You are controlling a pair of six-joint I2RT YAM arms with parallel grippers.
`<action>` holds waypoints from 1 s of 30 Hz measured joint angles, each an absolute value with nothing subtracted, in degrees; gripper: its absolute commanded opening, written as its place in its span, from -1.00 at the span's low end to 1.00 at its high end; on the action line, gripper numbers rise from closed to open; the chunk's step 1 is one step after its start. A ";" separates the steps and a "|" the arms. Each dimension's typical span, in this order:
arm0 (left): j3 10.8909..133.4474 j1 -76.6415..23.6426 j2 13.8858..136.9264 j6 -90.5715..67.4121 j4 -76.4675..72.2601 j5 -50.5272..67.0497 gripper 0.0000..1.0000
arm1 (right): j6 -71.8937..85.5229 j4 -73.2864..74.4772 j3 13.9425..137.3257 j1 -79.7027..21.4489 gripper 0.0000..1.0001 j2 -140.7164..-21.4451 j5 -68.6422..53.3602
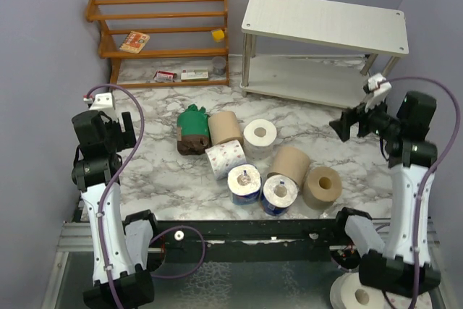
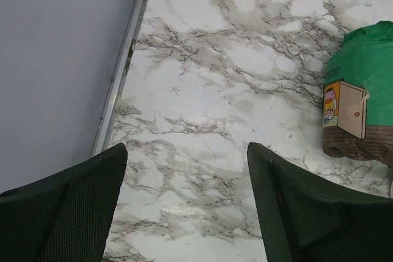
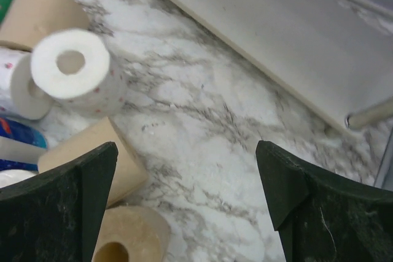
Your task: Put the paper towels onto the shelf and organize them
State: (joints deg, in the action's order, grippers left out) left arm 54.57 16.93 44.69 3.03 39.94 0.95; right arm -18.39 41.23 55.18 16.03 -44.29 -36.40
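Note:
The paper towels lie in a cluster mid-table: a green-wrapped pack point(image 1: 192, 129), tan rolls point(image 1: 225, 127) point(image 1: 289, 163) point(image 1: 323, 187), a white roll point(image 1: 260, 135), a pink-dotted roll point(image 1: 225, 158) and two blue-wrapped rolls point(image 1: 244, 183) point(image 1: 280, 193). The white two-tier shelf point(image 1: 324, 21) stands at the back right with both boards bare. My left gripper point(image 1: 121, 127) point(image 2: 187, 151) is open over bare marble, left of the green pack point(image 2: 362, 90). My right gripper point(image 1: 346, 127) point(image 3: 187, 151) is open above the table, right of the white roll point(image 3: 73, 72) and two tan rolls point(image 3: 98, 151), near the shelf's lower board point(image 3: 276, 29).
An orange-brown wooden rack point(image 1: 163, 41) with small items stands at the back left. The purple wall point(image 2: 55, 59) runs close along the left gripper's side. A shelf leg point(image 3: 368, 115) is close to the right finger. A further white roll point(image 1: 359, 296) lies below the table by the right arm's base.

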 measured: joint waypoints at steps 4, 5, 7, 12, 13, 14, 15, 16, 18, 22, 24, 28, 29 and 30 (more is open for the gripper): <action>54.57 16.93 42.63 3.11 39.92 1.08 0.53 | -25.39 48.90 72.62 15.97 1.00 -60.84 -44.10; 54.57 16.93 42.15 3.11 39.90 1.06 0.50 | -26.96 50.52 74.24 15.97 1.00 -63.29 -44.95; 54.57 16.93 41.58 3.09 39.75 1.06 0.49 | -29.61 54.39 75.48 15.57 0.98 -64.97 -45.78; 51.96 16.93 40.66 3.14 37.26 0.69 0.50 | -34.35 63.81 80.71 3.81 0.92 -66.08 -42.74; 51.33 16.93 40.53 3.14 37.10 0.56 0.50 | -34.65 64.34 80.95 0.89 0.93 -65.93 -41.85; 50.39 16.93 40.38 3.14 37.08 0.36 0.50 | -34.76 64.73 80.86 -1.78 0.93 -65.67 -40.88; 50.00 16.93 40.40 3.16 37.08 0.32 0.50 | -34.76 64.77 80.79 -2.55 0.91 -65.56 -39.59; 49.71 16.93 40.58 3.14 36.99 0.27 0.50 | -34.52 65.06 80.44 -5.45 0.87 -64.95 -38.57; 49.41 16.93 40.62 3.16 36.88 0.10 0.50 | -33.26 64.38 80.27 -9.54 0.77 -64.73 -34.98; 49.39 16.93 40.62 3.14 36.38 -0.40 0.49 | -31.70 60.97 78.70 -18.85 0.50 -66.54 -28.71; 49.39 16.93 40.82 3.14 36.29 -0.67 0.49 | -31.66 58.61 77.76 -22.17 0.42 -68.20 -24.10; 49.39 16.93 41.39 3.14 36.01 -1.04 0.49 | -32.69 52.77 75.02 -27.64 0.46 -69.91 -16.47; 49.39 16.93 41.45 3.14 35.99 -1.15 0.49 | -33.28 50.33 73.21 -28.62 0.51 -69.25 -15.33; 49.36 16.93 41.52 3.14 35.99 -1.19 0.49 | -33.67 48.36 71.46 -29.30 0.53 -68.49 -14.79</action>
State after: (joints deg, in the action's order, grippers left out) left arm 49.36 16.93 41.52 3.14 35.99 -1.19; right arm -33.67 48.36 71.46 -29.30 -68.49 -14.79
